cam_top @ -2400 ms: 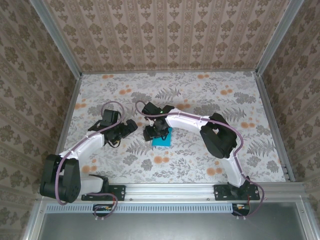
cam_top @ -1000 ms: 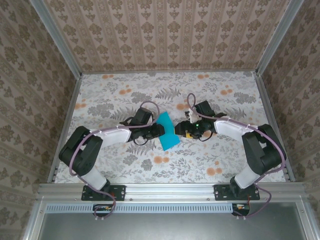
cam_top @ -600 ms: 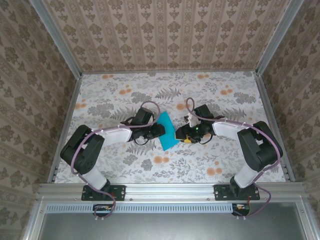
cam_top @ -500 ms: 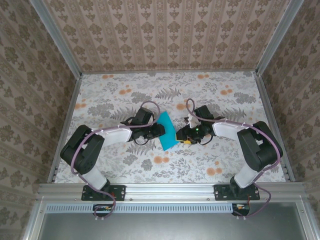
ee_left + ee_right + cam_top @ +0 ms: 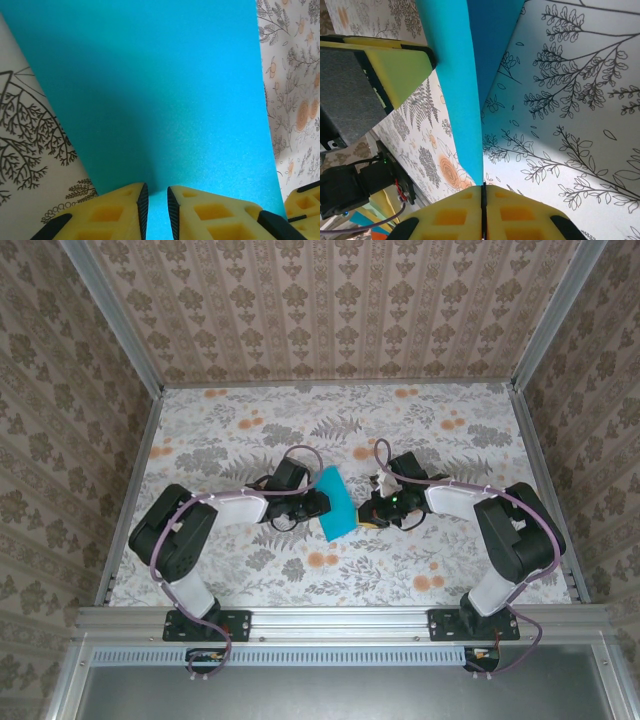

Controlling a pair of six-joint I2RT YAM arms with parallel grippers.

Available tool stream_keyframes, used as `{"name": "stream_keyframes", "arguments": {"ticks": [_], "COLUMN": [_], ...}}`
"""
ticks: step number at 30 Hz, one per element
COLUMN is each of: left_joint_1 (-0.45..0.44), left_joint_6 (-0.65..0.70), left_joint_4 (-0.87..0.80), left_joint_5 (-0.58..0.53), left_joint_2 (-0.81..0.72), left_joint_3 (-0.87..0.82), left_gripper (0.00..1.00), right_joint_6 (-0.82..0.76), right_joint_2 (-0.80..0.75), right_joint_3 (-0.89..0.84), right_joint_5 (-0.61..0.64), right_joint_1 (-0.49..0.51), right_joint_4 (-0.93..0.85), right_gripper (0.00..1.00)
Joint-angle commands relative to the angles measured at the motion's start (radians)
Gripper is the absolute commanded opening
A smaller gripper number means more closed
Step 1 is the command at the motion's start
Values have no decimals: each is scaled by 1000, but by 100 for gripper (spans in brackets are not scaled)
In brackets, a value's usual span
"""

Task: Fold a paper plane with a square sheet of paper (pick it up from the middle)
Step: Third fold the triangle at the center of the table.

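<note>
the paper plane point(image 5: 336, 502) looks light, floppy, easily creased. right gripper point(image 5: 483, 192) clamped on its edge; left gripper point(image 5: 157, 195) narrow at its face, hold unclear. Best grip: probably the centre fold.

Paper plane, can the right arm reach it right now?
Probably yes: the right gripper sits at the paper plane's near edge, jaws shut, seemingly pinching it. Nothing lies between; the left gripper holds the other side.
</note>
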Motion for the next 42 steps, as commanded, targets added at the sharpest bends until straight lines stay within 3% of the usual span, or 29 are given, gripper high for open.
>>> {"name": "stream_keyframes", "arguments": {"ticks": [1,11,30,42], "left_joint_1": [-15,-36,-43,4], "left_joint_6": [-9,8,29,32], "left_joint_4": [8,-45,-114,-121], "left_joint_5": [9,-16,-48,-100], "left_joint_2": [19,62,81,-13], "left_joint_3": [45,78,106,91], "left_gripper": [27,25,23,22], "right_joint_6": [36,168,243,304], "right_joint_2": [-11,-25,63,121], "right_joint_3": [-4,-18,106,124], "right_joint_5": [37,72,101,114], "right_joint_1": [5,29,102,124], "right_joint_4": [-58,-57,29,120], "right_gripper": [6,2,2,2]}}
